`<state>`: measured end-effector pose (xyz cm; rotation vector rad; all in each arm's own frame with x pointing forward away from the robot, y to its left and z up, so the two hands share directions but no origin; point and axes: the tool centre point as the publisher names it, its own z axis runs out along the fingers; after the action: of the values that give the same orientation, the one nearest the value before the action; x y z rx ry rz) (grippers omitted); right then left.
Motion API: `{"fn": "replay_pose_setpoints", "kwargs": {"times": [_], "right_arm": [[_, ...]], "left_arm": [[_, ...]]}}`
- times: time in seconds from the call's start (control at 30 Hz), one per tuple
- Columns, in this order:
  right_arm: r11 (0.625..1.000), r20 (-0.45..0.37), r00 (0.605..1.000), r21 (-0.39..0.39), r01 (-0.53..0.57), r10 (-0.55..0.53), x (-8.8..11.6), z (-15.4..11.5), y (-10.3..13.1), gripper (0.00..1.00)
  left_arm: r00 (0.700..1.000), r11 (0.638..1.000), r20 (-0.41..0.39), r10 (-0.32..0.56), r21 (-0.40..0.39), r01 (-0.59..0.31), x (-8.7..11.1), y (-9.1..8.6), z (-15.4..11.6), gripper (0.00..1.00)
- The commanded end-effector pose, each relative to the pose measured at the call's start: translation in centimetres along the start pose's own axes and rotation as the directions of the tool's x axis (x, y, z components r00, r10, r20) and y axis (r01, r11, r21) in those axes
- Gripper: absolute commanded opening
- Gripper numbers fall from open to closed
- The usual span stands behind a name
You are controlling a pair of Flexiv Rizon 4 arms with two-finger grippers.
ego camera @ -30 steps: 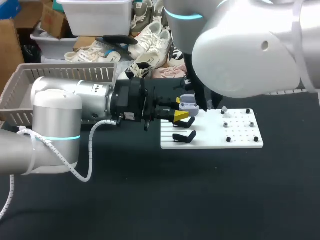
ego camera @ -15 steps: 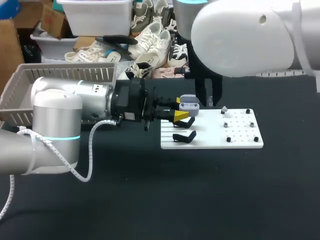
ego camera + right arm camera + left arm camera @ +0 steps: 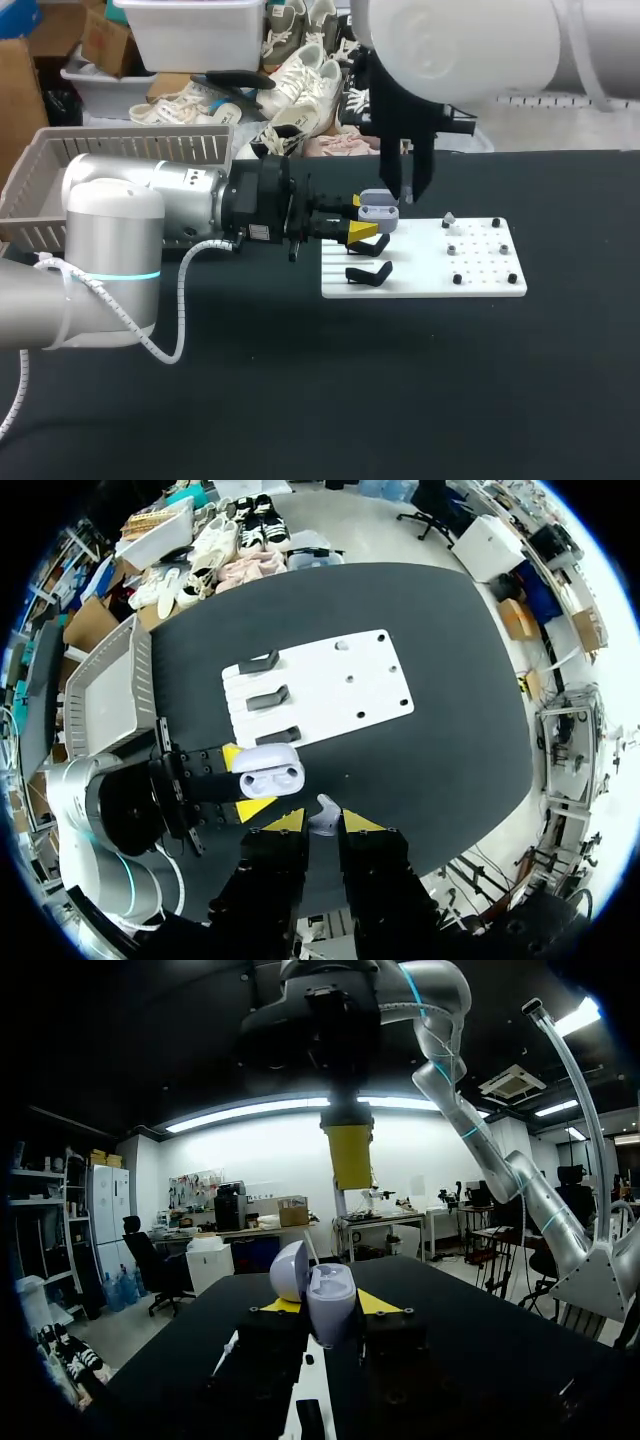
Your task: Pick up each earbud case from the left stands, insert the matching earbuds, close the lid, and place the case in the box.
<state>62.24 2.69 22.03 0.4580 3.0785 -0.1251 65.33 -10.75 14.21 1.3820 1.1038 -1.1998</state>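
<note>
Left jaws clamp the open case [image 3: 378, 208] level so right jaws above, pinching an earbud [image 3: 325, 815], can seat it.

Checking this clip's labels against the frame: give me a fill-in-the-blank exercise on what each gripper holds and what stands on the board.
1. The left gripper is shut on the earbud case, whose lid is ____.
2. The right gripper pinches a small white ____ between its yellow tips.
3. The white board carries ____ black stands along one edge.
Missing words: open; earbud; three.
</note>
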Motion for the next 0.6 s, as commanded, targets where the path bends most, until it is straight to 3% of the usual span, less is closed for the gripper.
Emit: {"fn": "replay_pose_setpoints", "kwargs": {"times": [0.03,0.33,0.6], "right_arm": [[1.0,0.01,1.0,-0.007,-0.002,0.003,0.4,0.1,-0.4,0.0],[0.992,-0.093,0.988,-0.024,-0.123,0.12,0.5,0.5,1.0,0.0],[0.987,-0.056,0.985,0.004,-0.162,0.162,0.3,0.8,2.1,0.0]], "left_arm": [[1.0,1.0,0.001,0.001,-0.003,-0.001,0.0,-0.1,0.0,0.0],[1.0,1.0,0.001,0.001,-0.003,-0.001,0.0,-0.1,0.0,0.0],[1.0,1.0,0.001,0.001,-0.003,-0.001,0.0,-0.1,0.0,0.0]]}}
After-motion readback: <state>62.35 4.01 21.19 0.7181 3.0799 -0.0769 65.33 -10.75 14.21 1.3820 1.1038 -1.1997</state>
